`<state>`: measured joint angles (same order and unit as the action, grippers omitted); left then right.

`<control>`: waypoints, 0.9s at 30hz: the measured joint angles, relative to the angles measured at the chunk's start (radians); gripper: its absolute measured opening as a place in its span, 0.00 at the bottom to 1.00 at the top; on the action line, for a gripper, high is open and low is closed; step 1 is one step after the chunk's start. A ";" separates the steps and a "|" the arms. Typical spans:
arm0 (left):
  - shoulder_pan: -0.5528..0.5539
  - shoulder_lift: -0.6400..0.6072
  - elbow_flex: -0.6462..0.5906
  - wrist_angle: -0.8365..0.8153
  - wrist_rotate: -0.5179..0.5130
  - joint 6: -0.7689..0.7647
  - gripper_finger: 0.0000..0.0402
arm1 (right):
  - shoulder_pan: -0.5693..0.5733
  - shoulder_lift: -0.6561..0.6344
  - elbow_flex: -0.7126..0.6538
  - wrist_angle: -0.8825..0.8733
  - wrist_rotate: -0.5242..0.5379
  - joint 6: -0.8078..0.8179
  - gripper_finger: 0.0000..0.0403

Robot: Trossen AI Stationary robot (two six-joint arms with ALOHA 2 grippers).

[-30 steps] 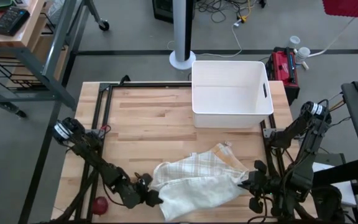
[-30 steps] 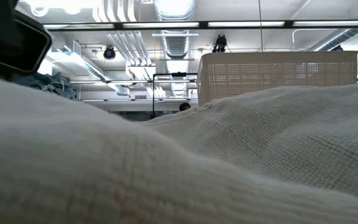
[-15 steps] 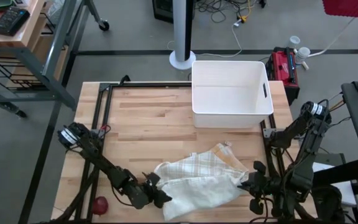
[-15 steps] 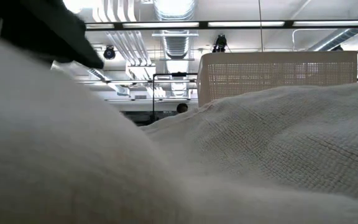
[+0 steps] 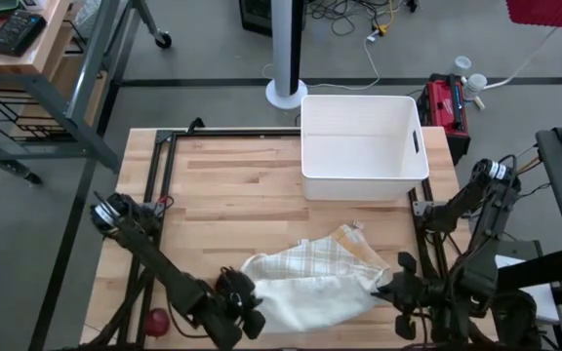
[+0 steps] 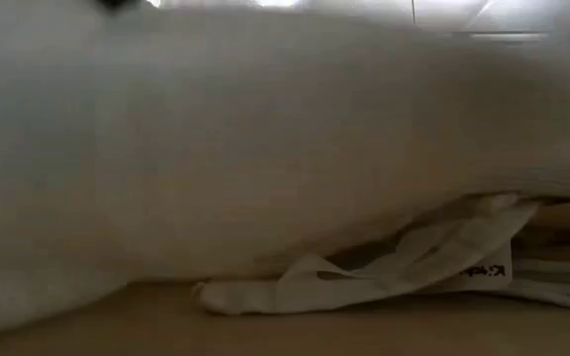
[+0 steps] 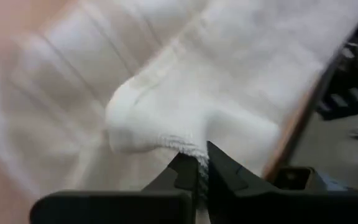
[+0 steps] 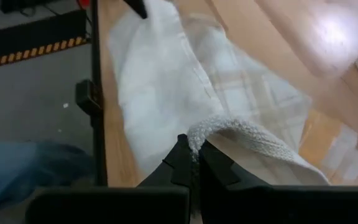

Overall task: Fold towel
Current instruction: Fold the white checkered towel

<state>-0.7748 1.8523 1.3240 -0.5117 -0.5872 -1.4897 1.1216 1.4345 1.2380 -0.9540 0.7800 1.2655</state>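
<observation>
- Towel (image 5: 310, 283) lies crumpled at the 6 o'clock edge of the tabletop (image 5: 232, 185), cream with a faint plaid.
- Left end effector (image 5: 245, 310) at the towel's 8 o'clock corner, fingers pinched together on a fold of the cloth.
- Right end effector (image 5: 386, 285) at its 3 o'clock edge, also clamped on the hem (clear in the wrist view).
- White bin (image 5: 363, 146) at 1 o'clock, well apart.
- Small red ball (image 5: 156, 320) near the 7 o'clock corner.

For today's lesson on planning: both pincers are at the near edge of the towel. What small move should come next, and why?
Probably lift both pincers together, then carry that edge toward the white bin. The left pincer is shut on a bunched corner of the towel, and the right pincer is shut on its opposite corner. The cloth lies crumpled on the table, so raising it should free the edge for folding.
</observation>
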 joint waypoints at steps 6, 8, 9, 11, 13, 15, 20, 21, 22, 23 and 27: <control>-0.049 -0.001 0.310 -0.520 -0.198 0.002 0.01 | 0.015 0.000 0.123 -0.023 0.088 -0.146 0.00; -0.072 -0.002 0.420 -0.653 -0.273 -0.001 0.00 | 0.025 0.000 0.180 -0.036 0.116 -0.210 0.00; -0.086 -0.002 0.471 -0.706 -0.313 0.000 0.00 | 0.029 0.000 0.208 -0.039 0.132 -0.244 0.00; -0.113 -0.003 0.571 -0.796 -0.398 0.019 0.00 | 0.040 0.000 0.267 -0.037 0.160 -0.319 0.00; -0.131 -0.003 0.660 -0.846 -0.466 0.060 0.00 | 0.049 0.000 0.326 -0.037 0.190 -0.390 0.00; -0.140 -0.003 0.739 -0.870 -0.496 0.123 0.00 | 0.056 0.000 0.385 -0.035 0.211 -0.457 0.00; -0.139 0.004 0.887 -0.877 -0.504 0.326 0.00 | 0.075 0.000 0.529 -0.021 0.218 -0.580 0.00; -0.141 0.006 0.910 -0.877 -0.503 0.367 0.00 | 0.081 0.000 0.556 -0.008 0.218 -0.601 0.00; -0.144 0.007 0.936 -0.876 -0.503 0.409 0.00 | 0.088 0.000 0.581 0.010 0.217 -0.628 0.00; -0.149 0.008 0.966 -0.875 -0.505 0.453 0.00 | 0.097 0.000 0.607 0.027 0.215 -0.659 0.00; -0.198 -0.040 1.006 -0.731 -0.588 0.691 0.00 | 0.136 0.000 0.714 0.119 0.216 -0.803 0.00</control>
<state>-0.9729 1.8119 2.3298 -1.2429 -1.1750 -0.7986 1.2572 1.4345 1.9518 -0.8349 0.9963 0.4622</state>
